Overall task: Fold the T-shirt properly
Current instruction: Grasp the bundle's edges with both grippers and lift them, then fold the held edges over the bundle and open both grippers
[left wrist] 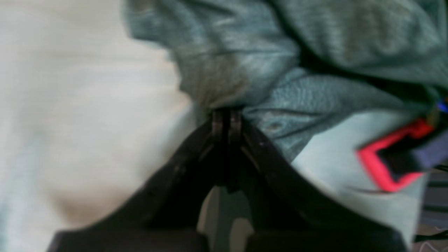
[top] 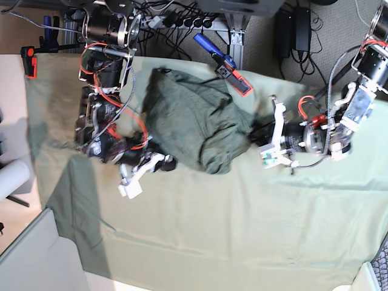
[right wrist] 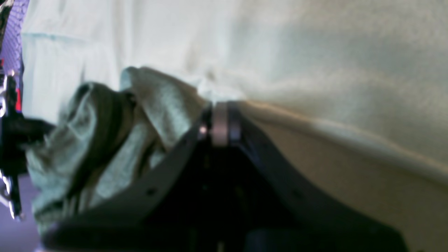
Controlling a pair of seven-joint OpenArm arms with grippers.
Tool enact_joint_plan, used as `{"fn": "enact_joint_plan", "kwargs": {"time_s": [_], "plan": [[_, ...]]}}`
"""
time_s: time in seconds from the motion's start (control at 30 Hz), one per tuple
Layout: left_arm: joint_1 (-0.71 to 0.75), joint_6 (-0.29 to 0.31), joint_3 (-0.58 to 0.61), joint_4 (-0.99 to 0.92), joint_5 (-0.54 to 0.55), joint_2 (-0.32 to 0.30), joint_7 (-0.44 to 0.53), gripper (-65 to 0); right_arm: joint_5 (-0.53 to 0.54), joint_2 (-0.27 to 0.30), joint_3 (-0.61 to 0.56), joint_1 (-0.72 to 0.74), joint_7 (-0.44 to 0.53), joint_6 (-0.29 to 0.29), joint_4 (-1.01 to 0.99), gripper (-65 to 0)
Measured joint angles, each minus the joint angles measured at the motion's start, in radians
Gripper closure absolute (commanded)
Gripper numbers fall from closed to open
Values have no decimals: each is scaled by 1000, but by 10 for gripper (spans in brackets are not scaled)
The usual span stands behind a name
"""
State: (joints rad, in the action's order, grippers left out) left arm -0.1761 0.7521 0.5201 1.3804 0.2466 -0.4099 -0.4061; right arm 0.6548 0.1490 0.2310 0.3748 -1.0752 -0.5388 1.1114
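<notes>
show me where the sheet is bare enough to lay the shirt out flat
Widest bare stretch of table sheet: below the bunched T-shirt and both arms, down to the sheet's lower edge. Crowded: the top strip, with the arms flanking the T-shirt and the red-and-blue clamp at the edge.

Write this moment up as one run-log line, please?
left gripper: shut on T-shirt edge | right gripper: shut on T-shirt's opposite edge | T-shirt: bunched on table sheet, not folded

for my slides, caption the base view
Two arms grip opposite edges of a crumpled T-shirt on a pale green table sheet.
</notes>
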Motion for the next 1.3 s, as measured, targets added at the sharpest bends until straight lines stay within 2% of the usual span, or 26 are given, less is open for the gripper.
{"fn": "enact_joint_plan", "kwargs": {"time_s": [0.13,0.27,0.47,0.8,1.07,1.3], "plan": [[-61,-6,-4,-77,-9,37,-1,-15,3,3,0,0,-8,0,0,0],[-142,-6,-7,-204,-9,105,2,-15,39,23,0,0,-15,0,0,0],[-238,-10,-10,-386,-18,192,67,-15,93,26,0,0,-55,0,0,0],[-320,-52,-9,-481,-65,328,5,-15,117,26,0,0,-93,0,0,0],[-322,-60,-9,-486,-74,375,-14,-15,168,60,0,-66,-81,0,16,0],[-320,-59,-9,-486,-57,373,-26,-15,229,92,5,-148,-65,0,56,0]]}}
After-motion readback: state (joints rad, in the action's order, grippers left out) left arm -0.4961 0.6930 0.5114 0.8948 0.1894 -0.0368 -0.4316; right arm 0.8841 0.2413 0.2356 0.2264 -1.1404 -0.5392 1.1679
